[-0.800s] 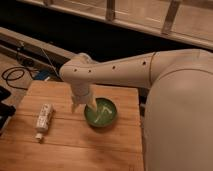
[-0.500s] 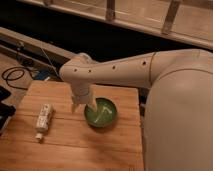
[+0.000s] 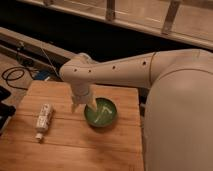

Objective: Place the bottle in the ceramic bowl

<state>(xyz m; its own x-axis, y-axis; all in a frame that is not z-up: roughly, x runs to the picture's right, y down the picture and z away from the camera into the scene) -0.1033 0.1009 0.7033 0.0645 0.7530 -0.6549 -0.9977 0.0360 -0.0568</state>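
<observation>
White bottle (image 3: pixel 44 120): flat on the desk (image 3: pixel 75 150), well left of the claw, long axis near-to-far.
Claw (image 3: pixel 83 106): spread, empty, at the ceramic bowl (image 3: pixel 105 115) left rim.

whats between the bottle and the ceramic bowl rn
In the camera view, the gripper hangs, jaws open, at the rim of the ceramic bowl; from there to the bottle, only bare wooden table.
</observation>
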